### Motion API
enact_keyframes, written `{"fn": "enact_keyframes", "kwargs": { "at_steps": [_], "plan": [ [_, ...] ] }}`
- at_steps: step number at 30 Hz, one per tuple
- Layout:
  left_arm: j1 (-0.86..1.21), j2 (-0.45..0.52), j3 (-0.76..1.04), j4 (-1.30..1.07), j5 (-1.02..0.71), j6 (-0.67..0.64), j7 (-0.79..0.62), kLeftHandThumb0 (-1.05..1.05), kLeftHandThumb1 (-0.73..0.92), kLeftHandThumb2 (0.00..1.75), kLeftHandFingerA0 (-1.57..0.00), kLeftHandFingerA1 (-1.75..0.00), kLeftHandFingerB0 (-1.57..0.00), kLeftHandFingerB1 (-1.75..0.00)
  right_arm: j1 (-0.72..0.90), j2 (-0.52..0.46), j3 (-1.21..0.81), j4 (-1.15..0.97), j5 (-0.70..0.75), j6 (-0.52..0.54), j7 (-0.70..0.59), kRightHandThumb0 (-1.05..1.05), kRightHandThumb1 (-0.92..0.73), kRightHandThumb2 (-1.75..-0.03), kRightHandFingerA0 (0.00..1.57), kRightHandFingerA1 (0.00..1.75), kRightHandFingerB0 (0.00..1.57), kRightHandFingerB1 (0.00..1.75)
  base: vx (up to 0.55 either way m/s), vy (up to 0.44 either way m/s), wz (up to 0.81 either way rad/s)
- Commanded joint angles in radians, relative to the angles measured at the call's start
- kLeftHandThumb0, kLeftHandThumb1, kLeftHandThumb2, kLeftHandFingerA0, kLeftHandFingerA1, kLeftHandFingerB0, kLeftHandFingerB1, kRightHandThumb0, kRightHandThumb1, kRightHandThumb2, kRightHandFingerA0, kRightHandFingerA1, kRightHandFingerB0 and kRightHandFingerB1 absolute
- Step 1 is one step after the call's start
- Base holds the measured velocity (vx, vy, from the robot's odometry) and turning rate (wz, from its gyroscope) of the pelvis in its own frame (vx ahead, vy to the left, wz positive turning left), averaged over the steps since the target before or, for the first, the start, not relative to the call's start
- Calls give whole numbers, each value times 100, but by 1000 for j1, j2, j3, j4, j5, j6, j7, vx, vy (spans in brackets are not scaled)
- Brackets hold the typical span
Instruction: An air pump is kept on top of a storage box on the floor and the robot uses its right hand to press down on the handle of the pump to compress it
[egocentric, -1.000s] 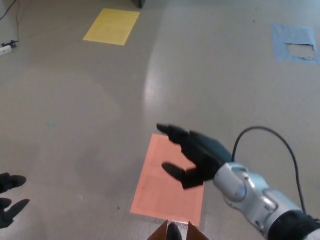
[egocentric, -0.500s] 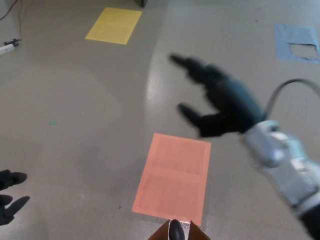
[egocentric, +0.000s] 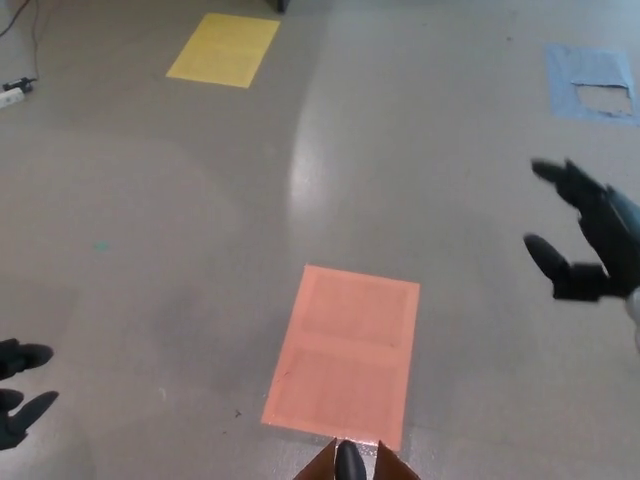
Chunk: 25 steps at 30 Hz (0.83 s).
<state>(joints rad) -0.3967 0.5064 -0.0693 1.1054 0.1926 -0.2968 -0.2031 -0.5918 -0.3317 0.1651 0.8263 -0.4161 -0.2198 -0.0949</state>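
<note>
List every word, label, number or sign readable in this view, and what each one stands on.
None can be read.
The yellow patch, orange patch and torn blue patch on the floor are blank.
The white object at the left edge is too small to show any print.

Even, soft light; pale glare streak on floor (egocentric: 300, 170)

No readable text, labels or numbers anywhere.

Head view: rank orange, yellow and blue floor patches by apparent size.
Largest to smallest as they appear:
1. orange floor patch
2. yellow floor patch
3. blue floor patch
Orange lies nearest the camera, so true sizes stay unsure.
</note>
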Motion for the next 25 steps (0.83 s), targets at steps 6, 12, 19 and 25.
{"fn": "enact_keyframes", "kwargs": {
  "at_steps": [6, 12, 19, 25],
  "plan": [
    [32, 27, 38, 32, -25, -29, -3, -27, 61, 110, -8, -50, -8, -49, 12, 38, -66, 506, 65, 296, 131, -34, -55, -113, 0, 49, 0, 45, 0, 0, 0],
    [10, 36, 44, 47, -26, -14, -22, -27, 62, 111, -7, -50, -7, -49, -11, 42, -78, 524, 77, 260, 169, -34, -56, -113, 0, 48, 0, 46, 0, 0, 0],
    [-6, 39, 39, 57, -8, -9, -15, -27, 62, 111, -7, -50, -7, -48, -4, 48, -125, 531, 105, 264, 177, -68, -76, -109, 3, 38, 3, 30, 0, 0, 0],
    [4, 41, 32, 41, 1, -14, -9, -27, 62, 111, -7, -50, -7, -49, 7, 51, -169, 530, 135, 264, 193, -75, -76, -104, 6, 31, 6, 24, 0, 0, 0]
  ]
}}
